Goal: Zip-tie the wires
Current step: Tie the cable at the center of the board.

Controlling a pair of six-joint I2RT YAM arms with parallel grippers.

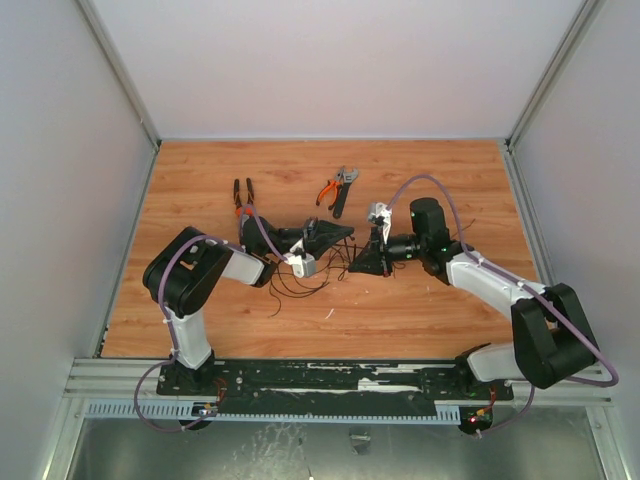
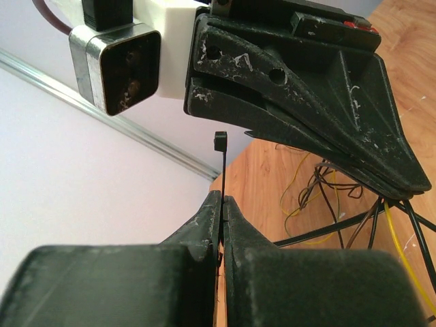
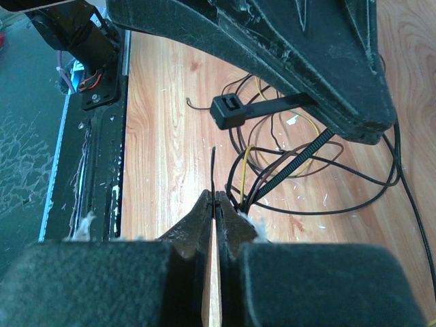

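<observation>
Wooden table (image 1: 200,180): left gripper (image 2: 221,204) jaws clamp the upright zip tie (image 2: 219,170); right gripper (image 3: 215,201) jaws pinch its tail, wires (image 3: 327,197) at two o'clock.

Zip tie (image 2: 220,178) lower length hidden

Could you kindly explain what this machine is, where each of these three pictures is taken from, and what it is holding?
Two robot arms are mounted on a black rail at the front edge of a wooden table. The top picture looks down from above; the other two come from cameras on each wrist. The left gripper is shut on a thin black plastic zip tie. The right gripper pinches the tie's tail end. Between the grippers lie thin, dark, loosely looped wires. Farther back lie red-handled pliers, orange-handled pliers and a dark wrench.
</observation>
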